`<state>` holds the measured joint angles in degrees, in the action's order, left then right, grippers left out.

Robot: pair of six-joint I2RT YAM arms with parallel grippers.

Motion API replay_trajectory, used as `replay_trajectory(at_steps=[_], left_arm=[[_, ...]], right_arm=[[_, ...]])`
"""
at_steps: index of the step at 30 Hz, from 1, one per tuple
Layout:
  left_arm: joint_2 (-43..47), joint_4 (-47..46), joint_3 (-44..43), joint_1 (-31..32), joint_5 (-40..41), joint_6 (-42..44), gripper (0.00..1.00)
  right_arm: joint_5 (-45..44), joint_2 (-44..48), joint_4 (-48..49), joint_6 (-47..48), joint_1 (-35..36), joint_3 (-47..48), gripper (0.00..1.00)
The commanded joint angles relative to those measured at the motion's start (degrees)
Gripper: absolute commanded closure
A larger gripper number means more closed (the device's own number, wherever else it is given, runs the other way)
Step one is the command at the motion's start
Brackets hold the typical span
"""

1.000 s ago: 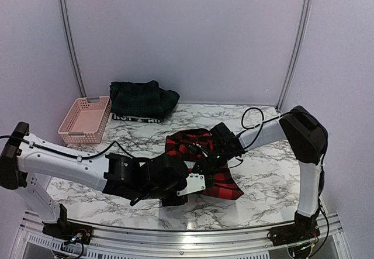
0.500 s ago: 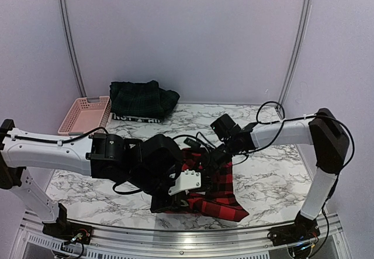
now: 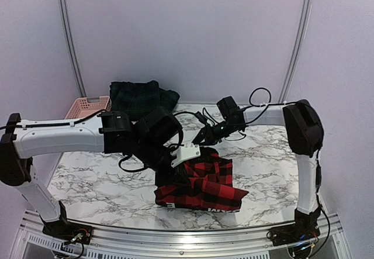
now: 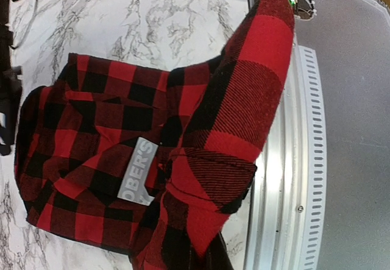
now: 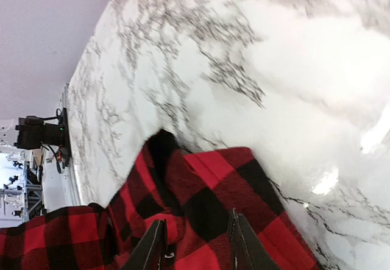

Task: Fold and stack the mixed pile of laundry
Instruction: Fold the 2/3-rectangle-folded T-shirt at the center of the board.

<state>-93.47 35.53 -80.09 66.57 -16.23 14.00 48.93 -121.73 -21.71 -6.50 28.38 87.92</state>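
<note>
Raised since one second ago: left end effector [image 4: 206, 261], clamped shut on red-and-black checked shirt [image 3: 204, 183]. Upper part of shirt lifted, lower part resting on counter [image 3: 105, 177] near middle of front edge. Pulled back toward far edge: right end effector [image 5: 196, 220], jaws parted, clear of shirt.

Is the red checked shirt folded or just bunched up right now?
Bunched, not folded: the red-and-black checked shirt lies crumpled on the marble table, one end pulled up into the left tool.
</note>
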Motion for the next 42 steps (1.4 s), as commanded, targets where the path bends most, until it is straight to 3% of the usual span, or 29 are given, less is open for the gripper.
replay_trajectory(at_steps=[1,17,22,29,34,36,39,42], left_arm=[[-4.64,3.1,-5.99,-3.17,-0.54,4.57,1.0],[-24.1,4.86,-24.48,-16.33,0.63,14.6,1.0],[-28.97,5.04,-27.73,-18.61,0.2,15.64,0.99],[-32.98,4.95,-30.03,-20.43,1.23,16.13,0.96],[-35.33,4.61,-33.97,-22.02,3.84,14.19,0.84],[-36.0,4.37,-35.7,-23.2,5.48,11.78,0.69],[-34.88,3.72,-36.06,-25.82,6.91,6.68,0.55],[-30.19,2.26,-31.98,-28.71,1.24,0.66,0.4]], right_arm=[[-2.1,-5.0,-2.34,0.85,0.69,2.15,0.71],[2.59,-2.35,-1.57,3.45,3.28,-8.16,0.77],[1.91,-1.55,-3.48,3.58,2.12,-5.2,0.75],[-5.79,0.78,-7.96,2.48,-4.1,3.53,0.62],[-9.58,1.94,-10.75,1.57,-9.68,5.09,0.56],[-10.89,4.38,-10.23,0.67,-12.07,3.26,0.53],[-10.79,9.68,-9.12,-0.08,-15.04,-1.71,0.49],[-9.9,15.89,-6.4,-0.95,-16.05,-8.05,0.46]])
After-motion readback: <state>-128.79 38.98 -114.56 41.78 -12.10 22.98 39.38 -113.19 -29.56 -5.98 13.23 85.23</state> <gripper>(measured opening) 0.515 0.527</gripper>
